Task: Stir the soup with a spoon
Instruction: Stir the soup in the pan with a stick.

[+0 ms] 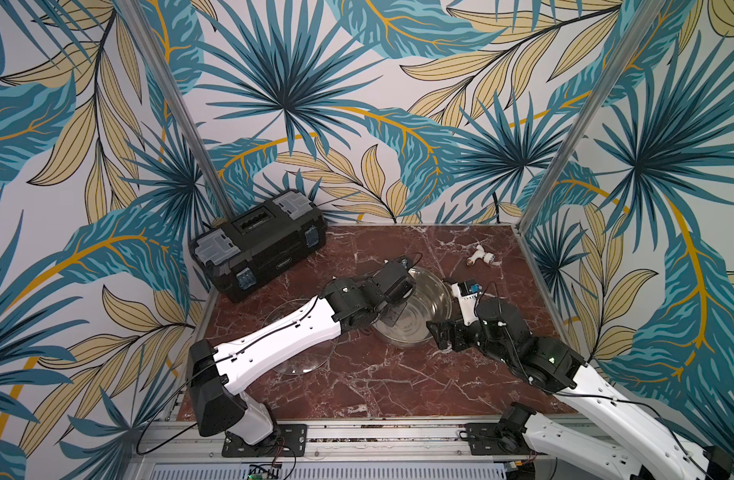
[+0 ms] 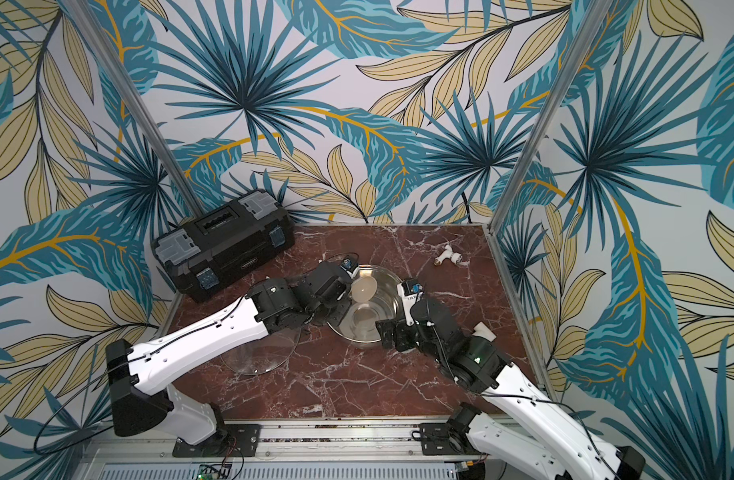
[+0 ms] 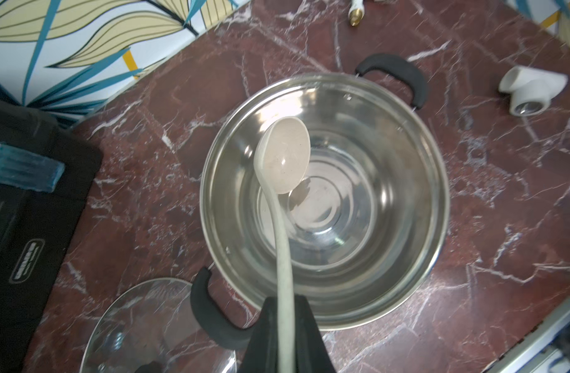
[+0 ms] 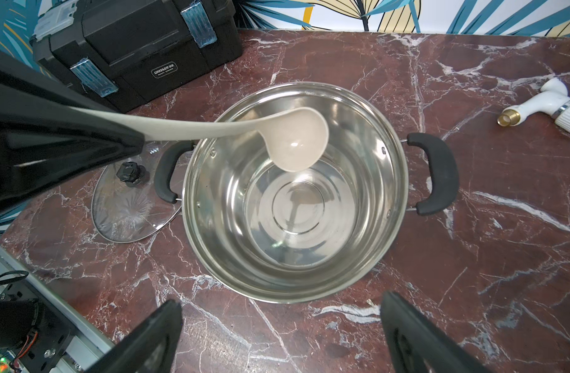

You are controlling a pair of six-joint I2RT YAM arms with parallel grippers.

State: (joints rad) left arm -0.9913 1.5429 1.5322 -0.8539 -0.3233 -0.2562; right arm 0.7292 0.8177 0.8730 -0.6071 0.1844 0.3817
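1. The left pincer [image 3: 285,329] is pressed together on the far end of the handle of the cream-beige plastic ladle [image 3: 285,155]. Judged reason: an end grip gives the longest reach and keeps the pincer outside the vessel while the bowl works inside.

2. The ladle's bowl opens upward over the mouth of the shiny round stainless-steel pot [image 3: 403,135]. It sits off-centre, toward the wall nearer the black plastic toolbox [image 4: 132,48]. Its reflection shows on the pot floor, so the bowl appears clear of the bottom. Whether it dips below the rim cannot be told. No soup is visible; the interior looks bare.

3. The clear round glass lid [image 4: 132,210] with its black knob lies flat on the red-brown marble surface [image 4: 471,264]. It is just beside one black pot handle, so the mouth is free for stirring.

4. The right pincer [image 4: 280,310] is spread wide and holds nothing. It hovers above the surface just short of the pot's near rim. Judged purpose: ready to steady the pot.

5. Stage, as judged: the ladle is already being moved at the pot's mouth. Risk: a light pot may skid on polished marble.
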